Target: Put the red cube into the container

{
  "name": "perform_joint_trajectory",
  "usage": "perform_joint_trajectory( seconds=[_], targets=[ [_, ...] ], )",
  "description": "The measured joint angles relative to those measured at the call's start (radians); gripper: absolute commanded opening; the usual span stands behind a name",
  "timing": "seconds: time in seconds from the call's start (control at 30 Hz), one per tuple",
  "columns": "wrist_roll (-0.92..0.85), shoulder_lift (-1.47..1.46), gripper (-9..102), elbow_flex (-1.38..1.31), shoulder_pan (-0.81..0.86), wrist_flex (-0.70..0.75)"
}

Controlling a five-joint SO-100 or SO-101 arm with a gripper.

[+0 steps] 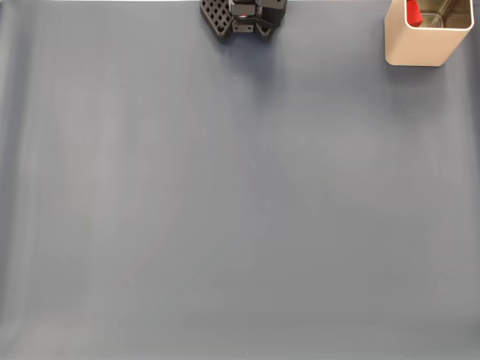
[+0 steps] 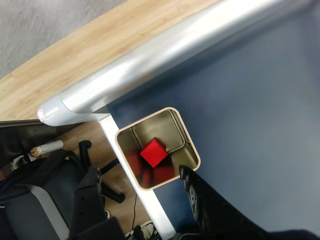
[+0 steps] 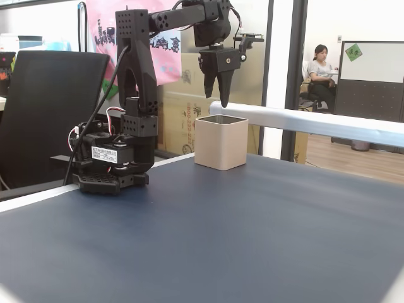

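Observation:
The red cube [image 2: 153,153] lies inside the beige container [image 2: 193,151], with red reflections on the shiny walls around it. In a fixed view from above, a bit of the red cube [image 1: 413,13] shows over the rim of the container [image 1: 416,49] at the far right corner. My gripper [image 3: 219,101] hangs a short way above the container [image 3: 221,146], fingers pointing down and wide apart, holding nothing. In the wrist view one black finger [image 2: 200,200] reaches in from the bottom, just beside the container's rim.
The arm's base [image 3: 107,165] stands left of the container at the mat's [image 1: 240,210] back edge. A silver rail [image 3: 315,123] runs behind the container. A black chair [image 3: 50,107] and a seated person [image 3: 319,69] are off the table.

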Motion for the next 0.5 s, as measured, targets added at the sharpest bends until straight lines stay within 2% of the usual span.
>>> perform_joint_trajectory(
  seconds=[0.3, 0.5],
  targets=[
    [0.041, 0.000, 0, -0.037, 0.092, -0.009],
    [0.061, 0.087, 0, -0.018, 0.318, -0.009]
  ],
)
